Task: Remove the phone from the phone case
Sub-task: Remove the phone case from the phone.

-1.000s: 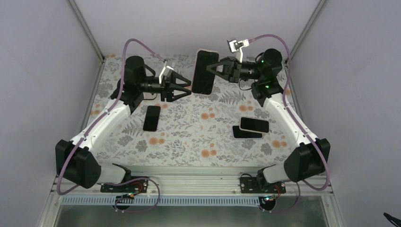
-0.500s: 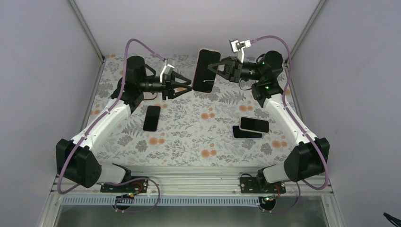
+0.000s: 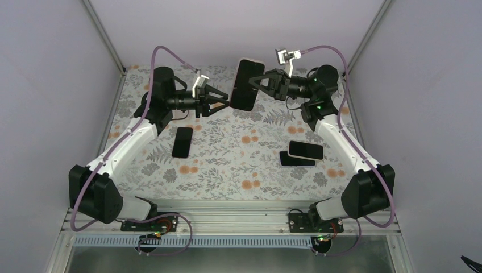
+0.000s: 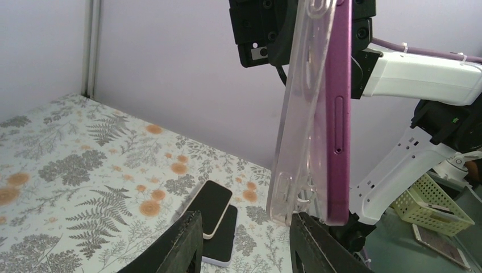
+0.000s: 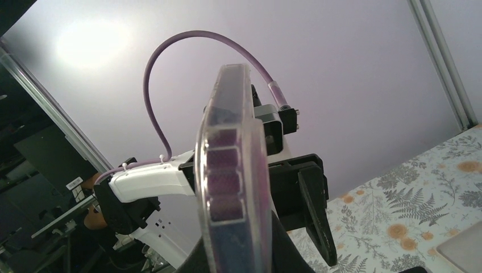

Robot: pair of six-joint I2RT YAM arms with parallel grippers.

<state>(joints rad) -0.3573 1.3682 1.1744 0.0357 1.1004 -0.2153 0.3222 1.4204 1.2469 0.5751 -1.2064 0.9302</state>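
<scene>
The flowered tabletop [image 3: 227, 176] is lying between pale walls on three sides, with a wide bare stretch running down its near middle. The left arm [image 3: 131, 136] and right arm [image 3: 341, 139] are reaching in to meet above the far middle, clear of the walls and raised off the tabletop.

There the right jaws are clamping the phone [image 3: 245, 85], holding it upright and edge-on to both wrist cameras. From above it is showing as one dark slab with a pale rim, and I cannot tell the case from it there. The left wrist camera is doing better. It is catching the phone's purple side with a slot and a pinhole, and the clear case [image 4: 298, 114] lying along its back. The case is looking wider toward the lower end, but whether it is lifting off I cannot tell.

The left jaws are standing open at the phone's lower end, and contact is hard to judge. The phone's long side is standing in the middle of the right wrist view.

A black phone [image 3: 182, 141] is lying flat on the left and a stacked pair [image 3: 301, 152] on the right. A basket [image 4: 437, 202] is sitting off the tabletop, half hidden behind the right arm.
</scene>
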